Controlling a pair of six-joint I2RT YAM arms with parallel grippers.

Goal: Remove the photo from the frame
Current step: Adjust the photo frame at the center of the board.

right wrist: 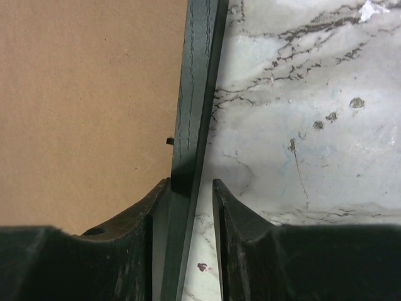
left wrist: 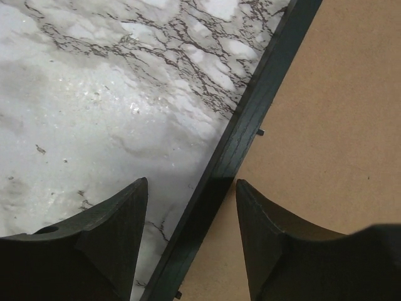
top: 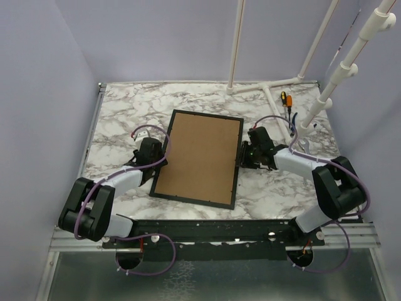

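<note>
Frame [top: 200, 160] lies face down mid-worktop [top: 119, 106] in the overhead view, brown back up and photo hidden. Your left end effector [top: 160, 157] and right end effector [top: 245, 155] flank it.

Left wrist: jaws wide, astride the black rail [left wrist: 250, 119].

Right wrist: jaws narrow, not yet clamped.

You're moving in to grip it; next, free the backing tabs [right wrist: 169, 140].

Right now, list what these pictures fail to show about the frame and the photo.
- The photo: no view shows it; the frame lies face down, and its brown back hides whatever is inside.
- The frame's front: every view, it faces the table.
- Small dark tab at the rail's inner edge: wrist views, too small to tell whether it is turned.
- The frame's corners: wrist views, cut off by picture edges.
</note>
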